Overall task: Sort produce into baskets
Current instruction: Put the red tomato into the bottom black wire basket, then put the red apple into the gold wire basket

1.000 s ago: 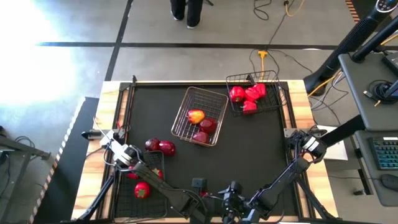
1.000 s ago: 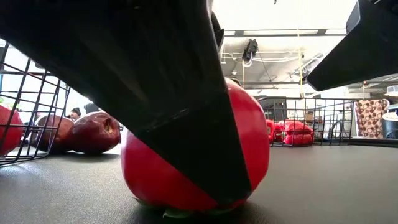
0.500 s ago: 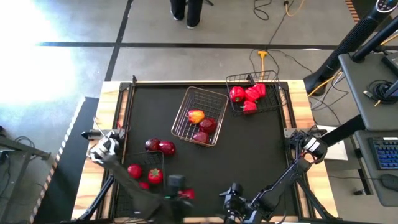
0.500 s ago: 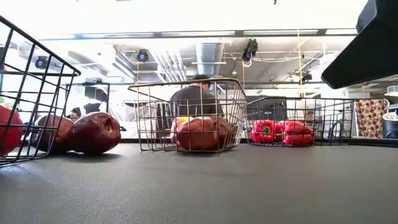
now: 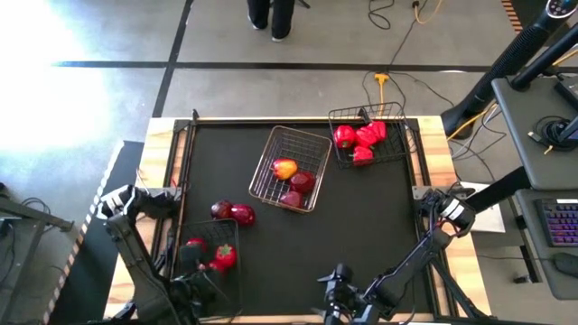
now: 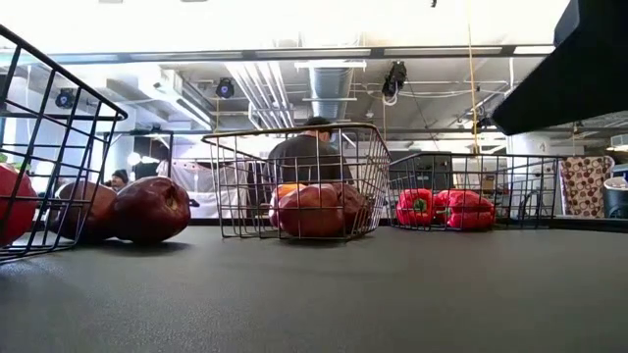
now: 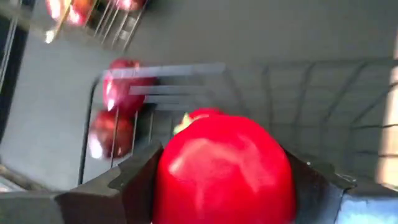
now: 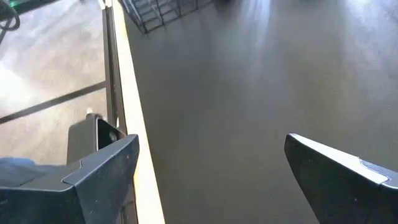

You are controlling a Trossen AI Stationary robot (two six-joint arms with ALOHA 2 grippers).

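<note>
The dark-matted bench (image 5: 361,226) is seen on a grey concrete floor (image 5: 108,90), with a seated person (image 6: 312,157) beyond it. A red tomato (image 7: 225,168) is clamped in the left gripper (image 7: 227,186), which has been swung from the bench's near edge to over the black basket (image 5: 206,271) at the near left since a second ago. The right gripper (image 8: 211,180) is held wide open at the near edge.

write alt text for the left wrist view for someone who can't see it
The left claw grips a round red tomato between its dark fingers, above a black wire basket. Beyond it, two dark red apples lie on the black table.
</note>
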